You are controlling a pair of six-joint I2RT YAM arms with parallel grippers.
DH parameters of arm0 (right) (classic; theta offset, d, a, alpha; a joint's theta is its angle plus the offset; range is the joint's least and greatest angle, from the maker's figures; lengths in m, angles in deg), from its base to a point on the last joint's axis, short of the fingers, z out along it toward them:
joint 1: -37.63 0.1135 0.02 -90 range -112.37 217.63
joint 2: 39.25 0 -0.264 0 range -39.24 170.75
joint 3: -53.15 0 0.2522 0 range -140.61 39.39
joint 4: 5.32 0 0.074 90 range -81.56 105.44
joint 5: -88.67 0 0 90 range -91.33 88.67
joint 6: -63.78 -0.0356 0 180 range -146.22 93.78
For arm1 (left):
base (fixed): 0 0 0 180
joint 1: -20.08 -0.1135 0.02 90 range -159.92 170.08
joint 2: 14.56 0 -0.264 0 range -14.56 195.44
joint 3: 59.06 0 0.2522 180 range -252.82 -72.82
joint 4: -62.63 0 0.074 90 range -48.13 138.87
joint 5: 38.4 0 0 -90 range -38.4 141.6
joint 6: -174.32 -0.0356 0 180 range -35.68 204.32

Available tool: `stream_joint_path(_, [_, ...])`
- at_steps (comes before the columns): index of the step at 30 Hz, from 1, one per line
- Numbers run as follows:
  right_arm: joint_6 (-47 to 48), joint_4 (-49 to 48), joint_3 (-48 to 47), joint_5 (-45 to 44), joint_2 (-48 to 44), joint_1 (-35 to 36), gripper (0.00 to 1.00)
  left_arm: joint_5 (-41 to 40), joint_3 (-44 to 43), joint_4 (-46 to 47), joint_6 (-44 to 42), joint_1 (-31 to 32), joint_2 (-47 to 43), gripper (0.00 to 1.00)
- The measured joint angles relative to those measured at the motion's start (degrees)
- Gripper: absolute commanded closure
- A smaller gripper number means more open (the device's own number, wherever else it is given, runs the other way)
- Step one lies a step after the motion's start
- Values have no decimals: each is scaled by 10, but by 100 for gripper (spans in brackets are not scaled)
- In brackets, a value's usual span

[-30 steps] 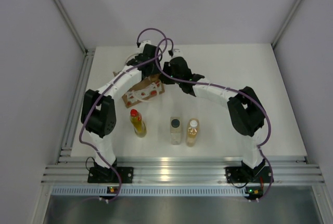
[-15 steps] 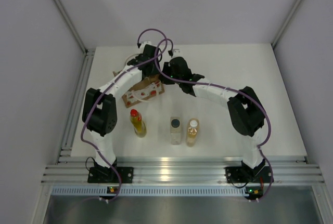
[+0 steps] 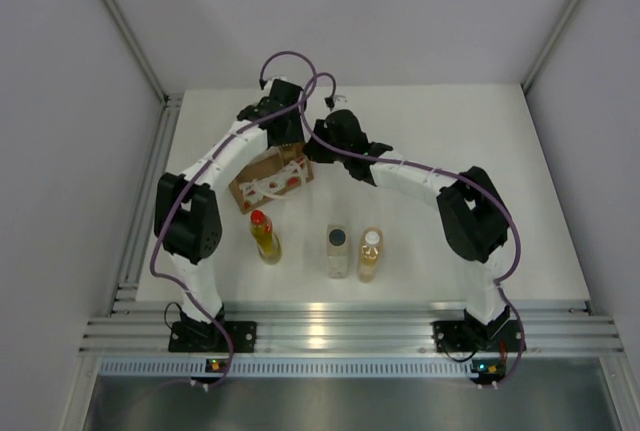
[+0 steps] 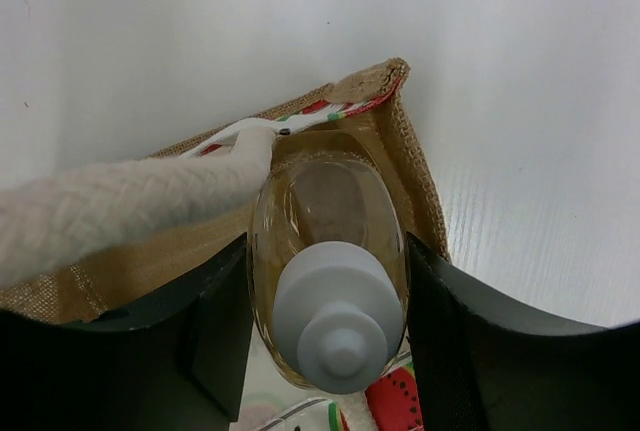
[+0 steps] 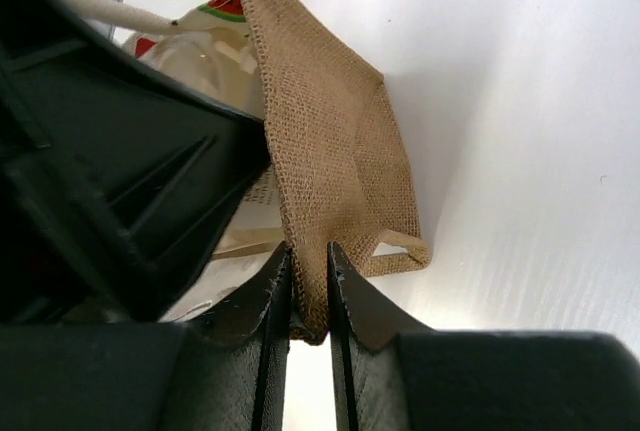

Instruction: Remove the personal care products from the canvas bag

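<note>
White counter with plain grey walls around it, seen from the top camera. Three bottles, two of amber-yellow liquid, sit in a row near the arm bases: a red-capped bottle, a squarish clear bottle with a dark round cap, and a white-capped bottle. All three look to be standing, caps up. Further back is the canvas bag, tan, with white looped handles. Its long side runs diagonally and its white panel with red marks faces up. The left tool and right tool both meet at its far end, though from up there you can't tell their grip. On the left wrist cam, the left tool is clamped on a second white-capped bottle, a finger pressed to each side. It's clear and oval, cap toward the lens, with its long axis running away into the bag's open mouth; how deep it sits I can't tell. A white rope handle touches its shoulder, and the print is watermelon slices, no readable writing. On the right wrist cam, the right tool is nearly closed, pinching the bag's coarse burlap edge.
</note>
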Motion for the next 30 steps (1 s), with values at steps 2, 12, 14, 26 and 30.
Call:
stream_joint_path(2, [-13, 0, 0, -3, 0, 0, 98, 4, -1, -7, 0, -3, -10, 100])
stream_joint_path(12, [-63, 1, 1, -54, 0, 4, 99, 32, -26, -29, -4, -9, -41, 100])
stream_joint_path(14, [-70, 1, 1, -63, 0, 5, 99, 35, -33, -37, -5, -9, -43, 100])
stream_joint_path(26, [-92, 5, -8, -73, 5, 6, 99, 36, -134, -127, -27, -9, -128, 100])
stream_joint_path(30, [-92, 10, -12, -74, 6, 6, 98, 38, -148, -139, -32, -9, -194, 100])
